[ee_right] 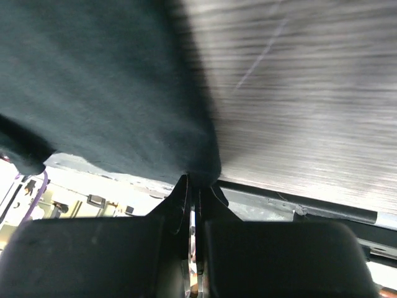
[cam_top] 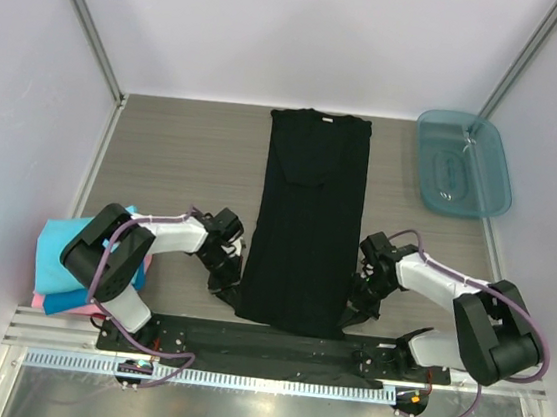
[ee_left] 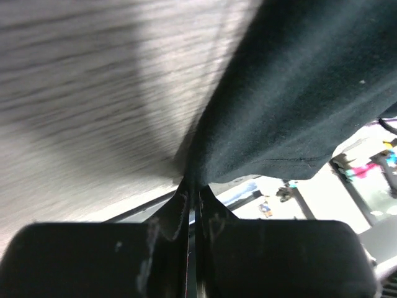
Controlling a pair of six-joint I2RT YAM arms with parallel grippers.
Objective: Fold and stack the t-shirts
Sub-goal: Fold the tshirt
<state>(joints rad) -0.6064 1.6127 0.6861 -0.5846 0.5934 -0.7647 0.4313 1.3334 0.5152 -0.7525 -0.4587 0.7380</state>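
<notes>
The black t-shirt (cam_top: 305,222) lies as a long narrow strip down the middle of the table, its sides folded in and its neck at the far end. My left gripper (cam_top: 230,286) is shut on its near left hem corner, and the cloth (ee_left: 298,93) rises from the pinched fingertips (ee_left: 177,202) in the left wrist view. My right gripper (cam_top: 356,304) is shut on the near right hem corner, and the cloth (ee_right: 105,87) hangs from its tips (ee_right: 214,195). Folded turquoise, blue and pink t-shirts (cam_top: 56,264) sit stacked at the left edge behind my left arm.
A translucent teal plastic tray (cam_top: 462,162) stands at the far right of the wooden table (cam_top: 184,157). Grey walls close the back and both sides. A black rail and metal ledge (cam_top: 260,368) run along the near edge.
</notes>
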